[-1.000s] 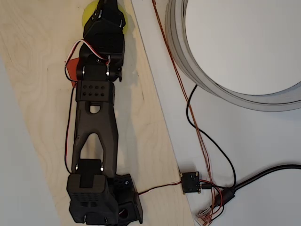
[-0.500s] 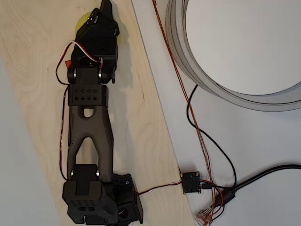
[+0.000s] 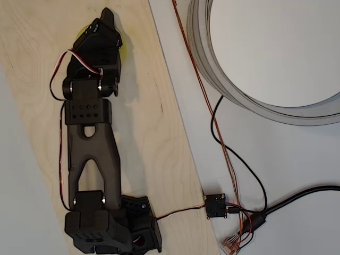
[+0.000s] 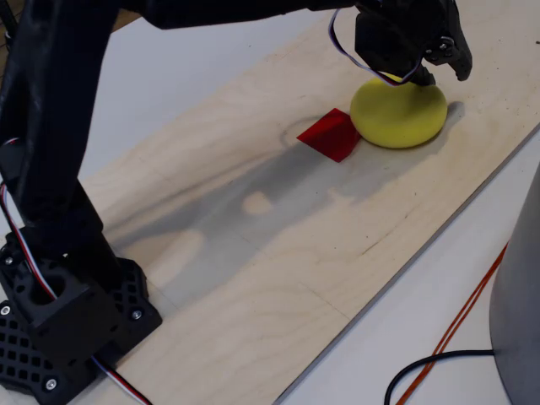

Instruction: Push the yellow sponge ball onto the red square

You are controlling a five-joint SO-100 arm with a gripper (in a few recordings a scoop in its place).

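The yellow sponge ball point(image 4: 398, 111) lies on the wooden board, its left side touching and slightly overlapping the right edge of the red square point(image 4: 331, 133). My black gripper point(image 4: 460, 63) hangs just above the ball's top right, and its fingers are part open with nothing between them. In the overhead view the gripper point(image 3: 107, 13) and wrist cover most of the ball point(image 3: 123, 52), which peeks out as thin yellow slivers on both sides. There the arm hides the red square.
The pale wooden board point(image 3: 154, 133) runs diagonally, with its right edge close to the ball point(image 4: 506, 143). A large grey ring point(image 3: 212, 74) stands on the white table to the right. Red and black cables point(image 3: 223, 149) lead to a small circuit board point(image 3: 215, 205). The arm's base point(image 4: 59, 321) stands at the near left.
In the overhead view the arm has swung left and the ball has moved left with it. The red square, visible beside the wrist earlier, is now under the arm.
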